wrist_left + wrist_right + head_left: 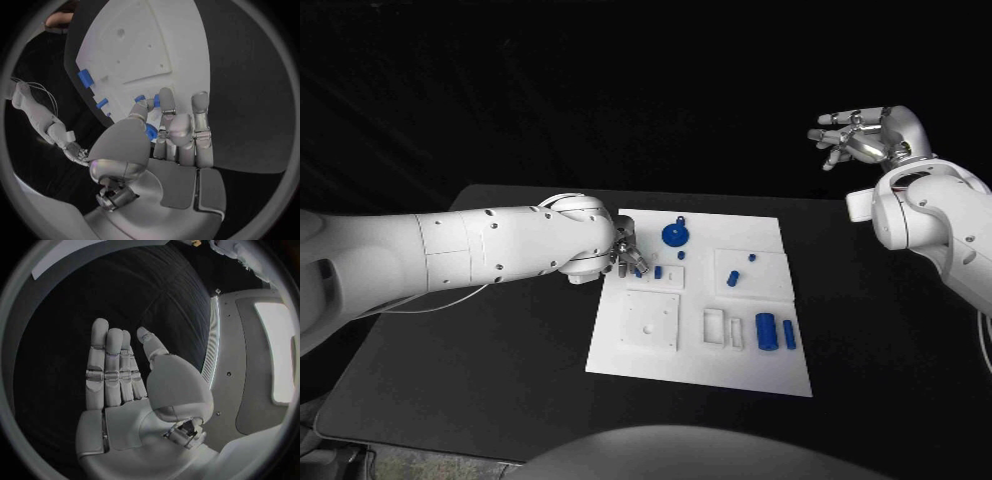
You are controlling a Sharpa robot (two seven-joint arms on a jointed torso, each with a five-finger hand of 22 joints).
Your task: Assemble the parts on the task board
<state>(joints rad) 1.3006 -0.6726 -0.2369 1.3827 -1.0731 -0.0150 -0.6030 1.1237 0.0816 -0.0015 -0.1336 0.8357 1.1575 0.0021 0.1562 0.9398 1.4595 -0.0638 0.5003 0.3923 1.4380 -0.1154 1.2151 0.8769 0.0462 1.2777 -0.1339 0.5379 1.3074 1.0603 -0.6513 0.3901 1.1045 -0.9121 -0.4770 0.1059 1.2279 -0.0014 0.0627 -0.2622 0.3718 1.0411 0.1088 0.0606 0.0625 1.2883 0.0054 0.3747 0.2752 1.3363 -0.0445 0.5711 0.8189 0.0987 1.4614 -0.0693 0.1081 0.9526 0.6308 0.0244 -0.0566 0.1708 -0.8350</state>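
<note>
The white task board (pixel 711 350) lies in the middle of the black table. My left hand (pixel 620 250) is at the board's left edge, and its thumb and a finger pinch a small blue peg (pixel 640 268) over a raised square block; the left wrist view shows the same peg (pixel 155 101) at the fingertips (pixel 166 100). A round blue part with a loop (pixel 675 236) sits just right of the hand. A blue cylinder (pixel 766 331) and a thinner one (pixel 790 334) lie at the board's right. My right hand (pixel 870 135) is raised high at the far right, fingers bent, holding nothing (pixel 115 375).
Small blue pegs (pixel 751 258) (pixel 733 278) sit on a square block at the board's right. A flat white square plate (pixel 651 320) and white slot pieces (pixel 715 323) sit on the near half. Bare black table (pixel 473 370) surrounds the board.
</note>
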